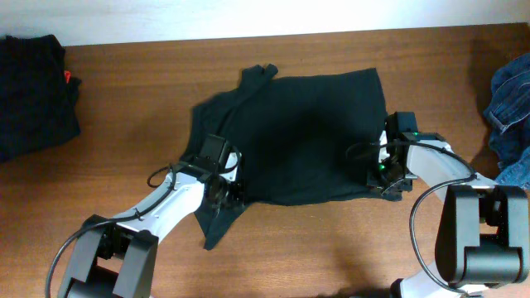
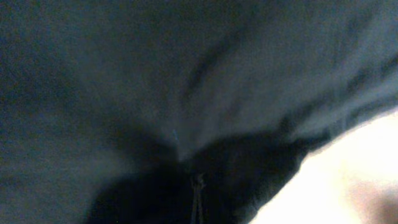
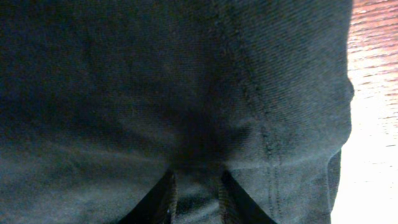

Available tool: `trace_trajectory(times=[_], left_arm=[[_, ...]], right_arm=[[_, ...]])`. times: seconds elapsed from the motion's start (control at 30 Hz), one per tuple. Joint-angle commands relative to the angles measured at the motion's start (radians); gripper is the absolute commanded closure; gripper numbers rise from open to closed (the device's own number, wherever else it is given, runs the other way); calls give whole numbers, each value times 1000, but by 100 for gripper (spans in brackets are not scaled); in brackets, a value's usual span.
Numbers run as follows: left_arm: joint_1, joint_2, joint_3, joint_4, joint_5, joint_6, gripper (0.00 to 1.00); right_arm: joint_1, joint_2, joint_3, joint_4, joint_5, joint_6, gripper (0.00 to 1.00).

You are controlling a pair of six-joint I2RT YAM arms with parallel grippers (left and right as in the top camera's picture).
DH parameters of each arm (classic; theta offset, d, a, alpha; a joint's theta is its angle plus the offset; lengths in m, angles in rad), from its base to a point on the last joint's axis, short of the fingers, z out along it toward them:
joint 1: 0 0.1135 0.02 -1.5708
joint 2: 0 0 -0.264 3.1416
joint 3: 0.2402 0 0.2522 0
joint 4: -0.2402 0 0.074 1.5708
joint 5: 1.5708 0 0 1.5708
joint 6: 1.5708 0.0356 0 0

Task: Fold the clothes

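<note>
One of the clothes, a plain black T-shirt (image 1: 306, 136), lies spread in the middle of the wooden table (image 1: 331, 248), with a sleeve trailing toward the front left. My left gripper (image 1: 224, 184) sits at the shirt's lower left edge. In the left wrist view dark cloth (image 2: 186, 81) fills the frame and the left gripper (image 2: 198, 190) is shut on a pinched fold. My right gripper (image 1: 383, 176) is at the shirt's lower right edge. In the right wrist view the right gripper (image 3: 198, 196) is part open over the hemmed cloth (image 3: 124, 93), which shows between its fingers (image 3: 168, 202).
A heap of dark garments (image 1: 33, 91) with a small red tag lies at the table's far left. Blue denim clothing (image 1: 509, 108) lies at the right edge. Bare wood (image 3: 373, 124) shows right of the shirt's edge in the right wrist view.
</note>
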Motion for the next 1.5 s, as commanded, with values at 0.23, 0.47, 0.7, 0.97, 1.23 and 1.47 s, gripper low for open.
trace_trajectory(times=[0.23,0.47,0.7,0.97,1.23,1.47], left_arm=[[-5,6,3,-162,69,-6,99],[-71,2,11,-172,104,-5,100],[-145,-45,56,-174,-55,-32,99],[-163,-72,56,-172,-448,-130,100],[-163,-71,55,-142,-548,-130,100],[-163,-37,55,-131,-547,-130,99]], right_arm=[[1,13,-25,8,-40,7,72],[1,13,-25,8,-40,7,72],[1,13,-25,8,-40,7,72],[1,13,-25,8,-41,7,72],[1,13,-25,8,-44,7,72],[1,13,-25,8,-44,7,72]])
